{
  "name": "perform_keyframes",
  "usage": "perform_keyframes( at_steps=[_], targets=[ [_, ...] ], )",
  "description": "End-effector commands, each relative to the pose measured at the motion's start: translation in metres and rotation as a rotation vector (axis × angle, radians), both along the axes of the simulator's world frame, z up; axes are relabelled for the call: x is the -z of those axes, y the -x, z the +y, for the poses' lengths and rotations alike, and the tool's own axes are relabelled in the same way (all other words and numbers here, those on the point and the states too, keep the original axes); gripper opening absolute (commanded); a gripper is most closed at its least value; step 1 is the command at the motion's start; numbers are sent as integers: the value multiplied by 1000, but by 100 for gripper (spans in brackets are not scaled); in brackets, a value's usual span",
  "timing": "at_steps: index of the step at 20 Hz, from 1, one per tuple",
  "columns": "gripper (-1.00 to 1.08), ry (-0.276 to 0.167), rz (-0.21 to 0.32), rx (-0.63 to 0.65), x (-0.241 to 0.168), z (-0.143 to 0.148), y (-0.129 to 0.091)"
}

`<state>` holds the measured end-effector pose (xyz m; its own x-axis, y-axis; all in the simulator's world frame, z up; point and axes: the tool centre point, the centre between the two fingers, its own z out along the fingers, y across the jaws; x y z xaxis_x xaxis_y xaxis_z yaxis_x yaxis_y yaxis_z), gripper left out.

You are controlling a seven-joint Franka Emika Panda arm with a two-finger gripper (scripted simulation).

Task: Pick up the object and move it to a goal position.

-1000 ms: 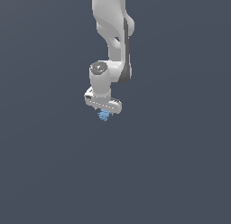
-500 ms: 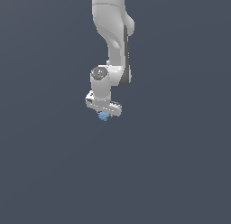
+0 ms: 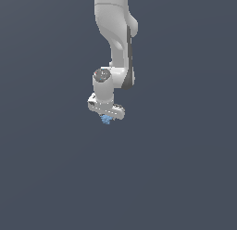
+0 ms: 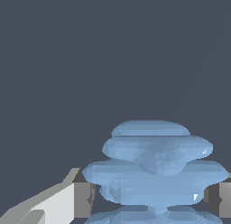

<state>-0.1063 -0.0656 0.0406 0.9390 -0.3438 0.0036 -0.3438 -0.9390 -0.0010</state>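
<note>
Arm: From my station I see the white-and-grey arm (image 3: 115,34) coming down from twelve o'clock of the exterior view, bending at a wrist joint near the centre and ending a little to the seven o'clock side of that joint.

Gripper: The gripper (image 3: 107,118) points downward, its flat white body tilted so that the end toward the exterior view's right sits lower. In the wrist view (image 4: 153,196) I read it as open wide around the object, with a grey pad on each side of the blue shape.

Fingers: One finger (image 4: 67,203) shows as a white block with a grey pad, pressed against the object's flank at roughly eight o'clock of the blue mass; the other pad appears only as a grey sliver at the frame's edge, at about four o'clock of it.

Object: The object (image 3: 106,119) is a tiny light-blue lump just under the gripper body, at six o'clock of the wrist joint. Close up, (image 4: 155,169) it looks like stacked, ridged layers, wider in the middle tiers and narrower at the cap.

Contact: I judge the object is gripped between the pads; both sides appear to touch it.

Surroundings: A plain dark grey-blue backdrop (image 3: 185,169) fills both views. I cannot tell whether the object is resting on a surface or raised clear of one.
</note>
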Motion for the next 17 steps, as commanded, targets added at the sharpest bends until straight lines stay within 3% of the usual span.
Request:
perform_keyframes(
  at_steps=[1,17],
  targets=[
    [-100,0,1,0,0,-1,0],
    [-100,0,4,1,-27,-42,-27]
  ],
)
